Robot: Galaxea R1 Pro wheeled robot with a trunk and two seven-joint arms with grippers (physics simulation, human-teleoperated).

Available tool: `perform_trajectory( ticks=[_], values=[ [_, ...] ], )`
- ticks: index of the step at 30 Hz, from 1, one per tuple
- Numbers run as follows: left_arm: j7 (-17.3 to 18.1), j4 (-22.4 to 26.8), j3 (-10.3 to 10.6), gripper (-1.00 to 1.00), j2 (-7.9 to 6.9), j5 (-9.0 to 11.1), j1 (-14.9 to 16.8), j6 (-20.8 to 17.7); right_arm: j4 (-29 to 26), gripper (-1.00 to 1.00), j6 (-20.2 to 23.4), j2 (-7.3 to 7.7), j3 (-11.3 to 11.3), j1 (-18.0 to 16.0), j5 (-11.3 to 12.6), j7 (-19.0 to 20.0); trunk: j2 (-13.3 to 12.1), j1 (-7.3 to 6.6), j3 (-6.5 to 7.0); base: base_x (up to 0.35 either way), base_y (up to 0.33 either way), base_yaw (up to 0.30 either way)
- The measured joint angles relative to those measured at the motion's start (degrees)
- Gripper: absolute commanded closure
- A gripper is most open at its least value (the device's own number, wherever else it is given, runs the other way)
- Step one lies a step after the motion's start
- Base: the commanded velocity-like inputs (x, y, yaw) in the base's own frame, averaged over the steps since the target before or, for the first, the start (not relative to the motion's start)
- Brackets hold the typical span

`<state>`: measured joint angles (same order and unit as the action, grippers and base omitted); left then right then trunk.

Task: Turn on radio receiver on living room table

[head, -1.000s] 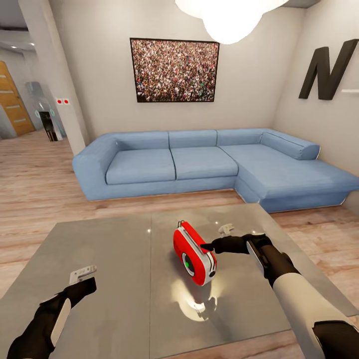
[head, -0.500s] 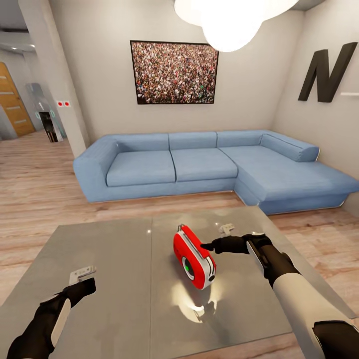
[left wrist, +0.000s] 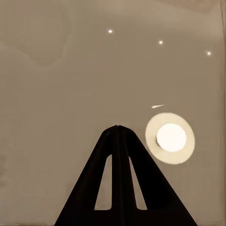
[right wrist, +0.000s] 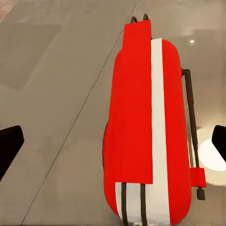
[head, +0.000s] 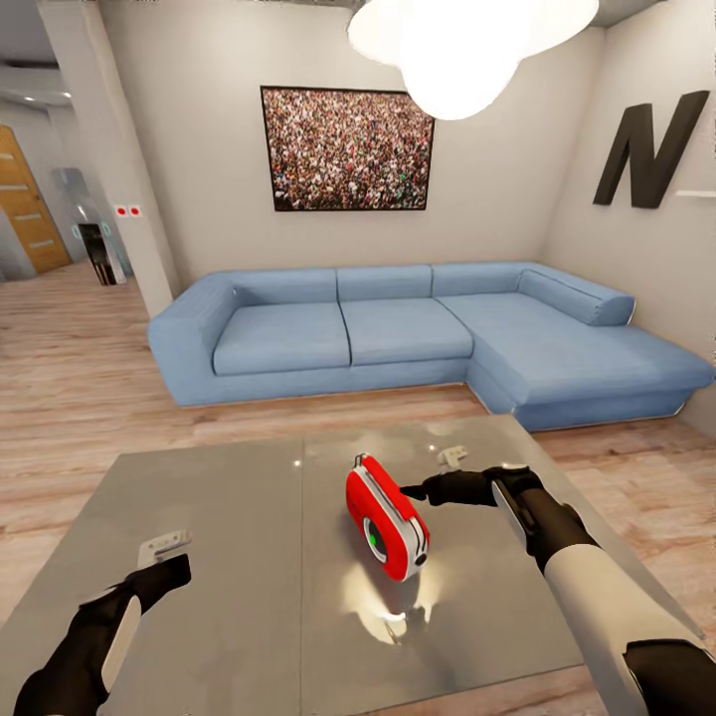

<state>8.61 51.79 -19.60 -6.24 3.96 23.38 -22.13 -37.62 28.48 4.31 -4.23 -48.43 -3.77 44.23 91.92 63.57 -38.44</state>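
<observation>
Home living room [head: 89, 378]: blue L-shaped sofa [head: 398, 333], low glossy grey table [head: 229, 557], framed crowd picture [head: 346, 149], big black "N" [head: 651, 149] on wall, pendant lamp [head: 462, 45], wood floor.

The left gripper [left wrist: 117, 128], fingers pressed together, hangs over the glossy grey table [left wrist: 56, 94]; a round lamp reflection [left wrist: 170, 137] glows at three o'clock.

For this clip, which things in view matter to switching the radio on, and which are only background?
Part of the job:
- red radio, standing on the table
- grey table
- right tool, open, at the radio's side
- left tool, shut, over bare tabletop

Background:
- blue sofa
- crowd picture
- black letter N
- ceiling lamp
- wooden door
</observation>
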Motion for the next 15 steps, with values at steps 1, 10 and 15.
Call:
perform_trajectory(
  ticks=[1,10,15],
  values=[
    [0.0,0.0,0.0,1.0,0.0,0.0,0.0,0.0,0.0,-1.0,0.0,0.0,0.0,0.0,0.0,0.0,-0.4,-0.22,0.18,-0.274,0.0,0.0],
    [0.0,0.0,0.0,1.0,0.0,0.0,0.0,0.1,0.0,-1.0,-0.1,0.0,0.0,0.0,0.0,0.0,-4.0,-2.2,1.8,-0.323,0.0,0.0],
    [0.0,0.0,0.0,1.0,0.07,0.0,0.0,0.1,0.0,-1.0,-0.1,0.0,0.0,0.0,0.0,0.0,-6.0,-3.29,2.69,-0.334,0.0,0.0]
  ],
)
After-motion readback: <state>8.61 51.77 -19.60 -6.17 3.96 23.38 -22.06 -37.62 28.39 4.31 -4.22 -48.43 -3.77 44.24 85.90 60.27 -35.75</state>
